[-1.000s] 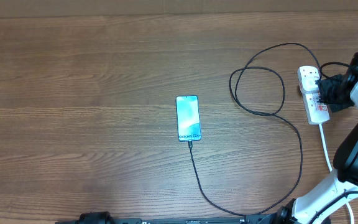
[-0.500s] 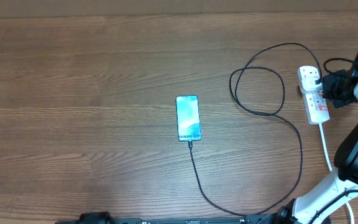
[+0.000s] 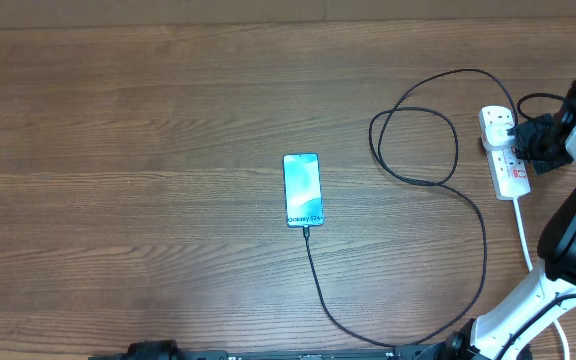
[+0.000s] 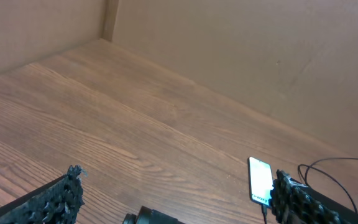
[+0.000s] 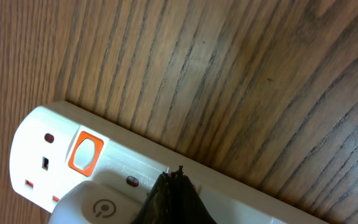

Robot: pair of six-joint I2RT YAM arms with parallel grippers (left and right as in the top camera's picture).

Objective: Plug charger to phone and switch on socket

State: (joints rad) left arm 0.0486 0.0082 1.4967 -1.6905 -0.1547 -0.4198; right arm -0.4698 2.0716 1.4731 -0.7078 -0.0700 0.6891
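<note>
I read the right tool (image 5: pixel 177 185) closed, tip still over the socket (image 3: pixel 511 176); left tool (image 4: pixel 176 199) open; phone (image 3: pixel 302 189) unmoved

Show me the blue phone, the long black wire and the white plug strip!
slim cyan-screen phone (image 3: pixel 303 188), overhead view, middle of its screen.
long thin black charger cable (image 3: pixel 486 245), overhead view, stretch right of the phone.
white elongated power strip (image 3: pixel 511 180), overhead view, its lower end.

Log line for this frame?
left gripper: open, holding nothing | right gripper: shut, tip over socket | charger: cable end at bottom edge of phone
</note>
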